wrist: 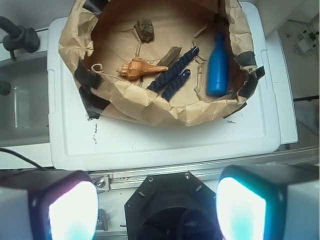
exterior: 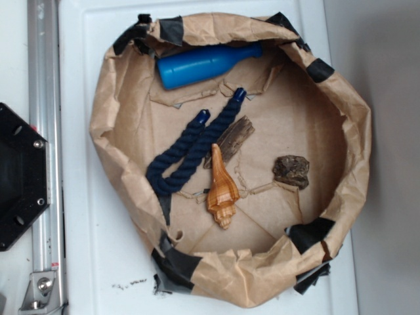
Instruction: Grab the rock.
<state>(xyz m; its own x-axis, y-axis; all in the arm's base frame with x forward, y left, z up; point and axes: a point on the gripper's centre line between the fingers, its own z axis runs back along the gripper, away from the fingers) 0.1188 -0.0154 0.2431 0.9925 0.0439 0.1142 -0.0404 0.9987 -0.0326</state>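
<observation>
Far ahead of the fingers (wrist: 65, 212), above the white tray (wrist: 150, 145), the rock (wrist: 144, 29) sits on the floor of a crumpled paper basin (wrist: 165, 112), toward its far wall. The gripper (wrist: 156, 210) hangs high and well back, its two glowing pads spread wide with nothing between them. The rock looks small, dense and stiff, with a lumpy, jagged skin (good for friction, though the bumps could let it twist in a pinch). I'd guess it is heavy for its size and not fragile. Taking it across its narrow middle seems safest. It lies clear of the shell (wrist: 141, 69) and the wood (wrist: 170, 55), which sit nearer the fingers, so there is room on both sides.
</observation>
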